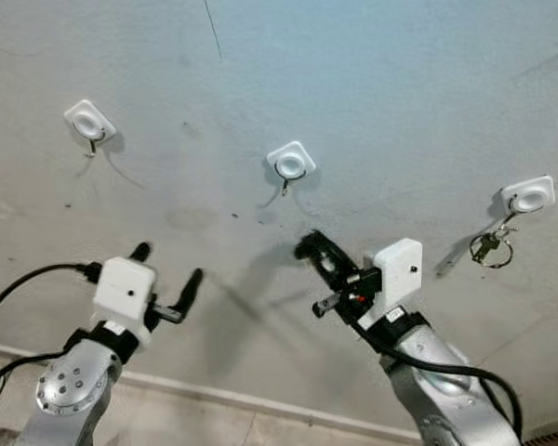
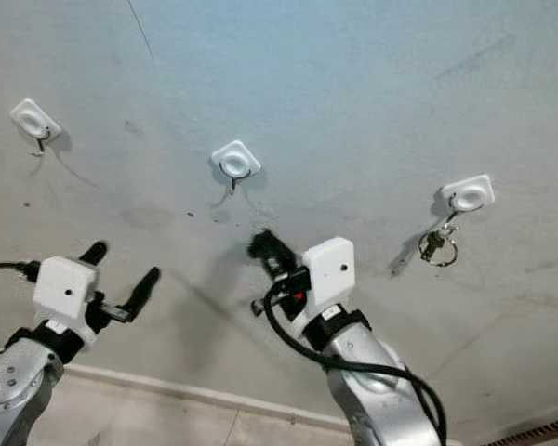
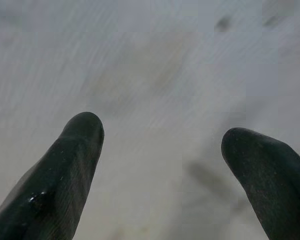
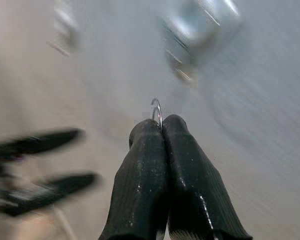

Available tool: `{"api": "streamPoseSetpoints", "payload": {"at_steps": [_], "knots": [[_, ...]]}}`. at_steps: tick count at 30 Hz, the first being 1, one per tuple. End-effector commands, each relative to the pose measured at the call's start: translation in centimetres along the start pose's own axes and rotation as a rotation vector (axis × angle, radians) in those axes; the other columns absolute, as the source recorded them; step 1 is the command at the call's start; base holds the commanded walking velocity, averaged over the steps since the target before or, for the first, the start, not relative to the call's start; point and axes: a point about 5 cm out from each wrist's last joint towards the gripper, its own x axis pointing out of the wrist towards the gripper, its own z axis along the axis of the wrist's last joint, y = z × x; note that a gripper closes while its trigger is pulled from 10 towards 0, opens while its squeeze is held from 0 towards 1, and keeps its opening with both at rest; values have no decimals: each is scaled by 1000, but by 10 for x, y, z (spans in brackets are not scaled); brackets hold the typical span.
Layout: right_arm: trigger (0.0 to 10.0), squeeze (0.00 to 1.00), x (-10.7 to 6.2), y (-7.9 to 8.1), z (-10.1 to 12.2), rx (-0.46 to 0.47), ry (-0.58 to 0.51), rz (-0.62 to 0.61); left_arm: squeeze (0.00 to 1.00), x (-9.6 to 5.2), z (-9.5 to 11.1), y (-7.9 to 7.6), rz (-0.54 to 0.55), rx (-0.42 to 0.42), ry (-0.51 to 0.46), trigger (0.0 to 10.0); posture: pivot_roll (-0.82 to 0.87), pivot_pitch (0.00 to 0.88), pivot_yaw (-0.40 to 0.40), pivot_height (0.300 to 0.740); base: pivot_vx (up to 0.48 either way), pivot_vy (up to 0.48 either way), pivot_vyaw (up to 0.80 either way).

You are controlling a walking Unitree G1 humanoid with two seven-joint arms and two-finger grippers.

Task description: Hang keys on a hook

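both silver arms rise from the lower edge toward the wall. the left gripper [image 1: 169,271] sits at about 8 o'clock in the head view, its two black fingers [image 3: 72,165] spread wide apart. the right gripper [image 1: 309,247] lies near 5 o'clock of centre, pointing toward 10 o'clock, fingers [image 4: 150,165] pressed together, pinching a thin wire ring [image 4: 156,111].

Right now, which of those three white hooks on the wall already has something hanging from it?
The hook on the robot's right: a bunch of keys on a ring dangles from it. The middle hook and the left hook are bare.
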Motion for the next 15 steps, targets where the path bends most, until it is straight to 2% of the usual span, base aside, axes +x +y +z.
{"api": "streamPoseSetpoints", "payload": {"at_steps": [1, 4, 9, 15], "knots": [[10000, 0, -1, 2, 6, 25, -10, 37, 0, 0, 0, -1, -3, 9, 0, 10000, 235, 47, -60, 740, 0, 0, 0], [10000, 0, -3, 4, 12, 70, -29, 80, 0, 1, 0, -1, -6, 8, -2, 10000, 233, 46, -58, 740, 0, 0, 0], [10000, 0, -7, 1, 15, 67, -18, 99, 0, 3, 4, -3, -47, 11, -17, 10000, 233, 46, -58, 740, 0, 0, 0], [10000, 0, 3, -2, 18, 78, -35, 80, 0, 10, 12, -6, -79, 12, -45, 10000, 234, 43, -55, 740, 0, 0, 0]]}}
